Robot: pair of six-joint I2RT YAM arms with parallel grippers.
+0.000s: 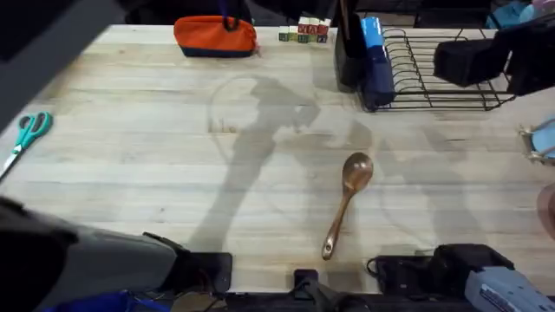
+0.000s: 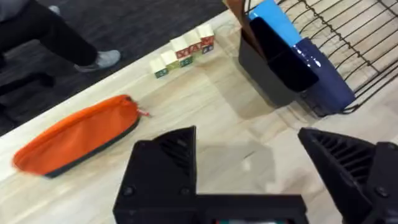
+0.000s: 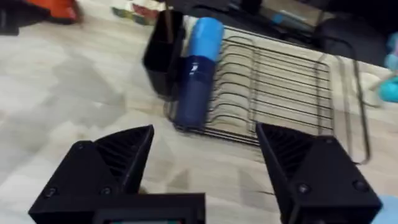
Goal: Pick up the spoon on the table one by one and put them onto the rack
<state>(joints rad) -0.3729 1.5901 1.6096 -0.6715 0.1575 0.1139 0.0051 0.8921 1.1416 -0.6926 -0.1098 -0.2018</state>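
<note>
One brown wooden spoon [image 1: 347, 201] lies on the table [image 1: 130, 173] near the middle front, bowl away from the bases, handle toward them. The black wire rack [image 1: 438, 76] stands at the far right, its black-and-blue holder [image 1: 366, 56] at the left end. A thin brown handle [image 3: 167, 25] sticks up out of that holder [image 3: 180, 68]. My left gripper [image 2: 249, 155] hangs open and empty above the table, between the pouch and the holder [image 2: 286, 62]. Open too, my right gripper [image 3: 205, 146] holds nothing and faces the rack [image 3: 280, 87] from its front.
An orange pouch [image 1: 215, 36] and a row of small blocks [image 1: 303, 34] lie along the far edge. Teal-handled scissors [image 1: 26, 134] rest at the left edge. A dark blurred part of the right arm [image 1: 473, 61] hangs over the rack's right end.
</note>
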